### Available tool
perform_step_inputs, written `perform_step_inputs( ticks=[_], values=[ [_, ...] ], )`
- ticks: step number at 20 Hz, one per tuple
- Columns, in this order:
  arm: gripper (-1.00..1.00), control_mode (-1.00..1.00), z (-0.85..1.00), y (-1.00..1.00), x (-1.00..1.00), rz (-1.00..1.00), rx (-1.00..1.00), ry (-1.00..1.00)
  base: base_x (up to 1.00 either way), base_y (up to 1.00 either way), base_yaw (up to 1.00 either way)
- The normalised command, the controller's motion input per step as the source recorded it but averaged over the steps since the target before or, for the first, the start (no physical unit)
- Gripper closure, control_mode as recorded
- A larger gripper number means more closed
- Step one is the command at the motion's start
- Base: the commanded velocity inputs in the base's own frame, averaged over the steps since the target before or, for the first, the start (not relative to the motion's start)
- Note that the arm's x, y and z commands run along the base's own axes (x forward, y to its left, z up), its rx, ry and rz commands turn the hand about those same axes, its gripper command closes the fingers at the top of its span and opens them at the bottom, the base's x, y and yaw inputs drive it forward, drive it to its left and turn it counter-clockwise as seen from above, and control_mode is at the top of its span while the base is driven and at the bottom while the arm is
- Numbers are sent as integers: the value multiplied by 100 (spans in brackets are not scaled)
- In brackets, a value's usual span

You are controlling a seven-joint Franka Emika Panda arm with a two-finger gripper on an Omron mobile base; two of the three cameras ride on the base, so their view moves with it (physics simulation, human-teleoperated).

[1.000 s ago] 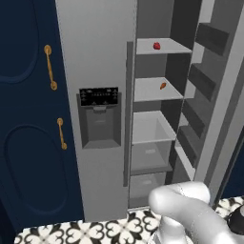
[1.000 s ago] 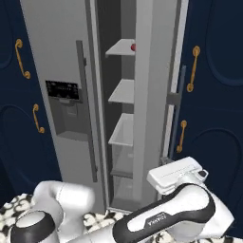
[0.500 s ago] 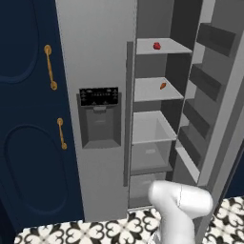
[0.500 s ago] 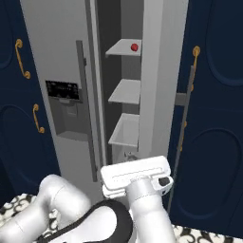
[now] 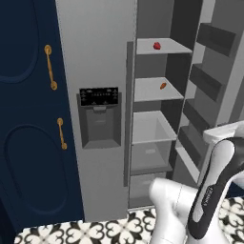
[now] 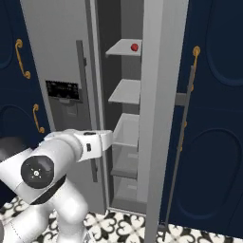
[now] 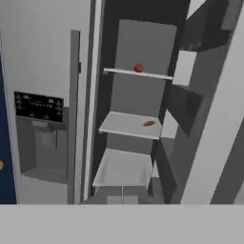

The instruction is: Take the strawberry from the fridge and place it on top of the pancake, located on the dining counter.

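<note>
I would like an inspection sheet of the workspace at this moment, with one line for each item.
Surface: black and white patterned floor tiles in front of the fridge.
Job's things: fridge with right door open; strawberry on the top shelf, untouched.
Clutter: small orange item on the second shelf; clear drawers below it.
Grippers: the gripper is shut and holds nothing; the hand looks into the fridge from outside.
Cables: nothing seen.
Surroundings: navy cabinets with brass handles on both sides of the fridge.
</note>
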Motion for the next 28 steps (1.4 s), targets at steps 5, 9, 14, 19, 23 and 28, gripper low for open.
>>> perform_step_inputs(
  ticks=[5,9,14,19,23,28],
  values=[
    [100,-100,37,12,-3,-16,3,55,0,0,0],
    [-100,-100,-5,51,-3,-15,-4,31,0,0,0],
    [-100,-100,-3,9,-32,-12,5,1,0,0,0],
    [-100,-100,0,7,-36,0,12,-1,0,0,0],
    [-100,-100,11,3,-9,0,0,0,0,0,0],
    [-100,-100,0,2,-32,0,0,1,0,0,0]
  ],
)
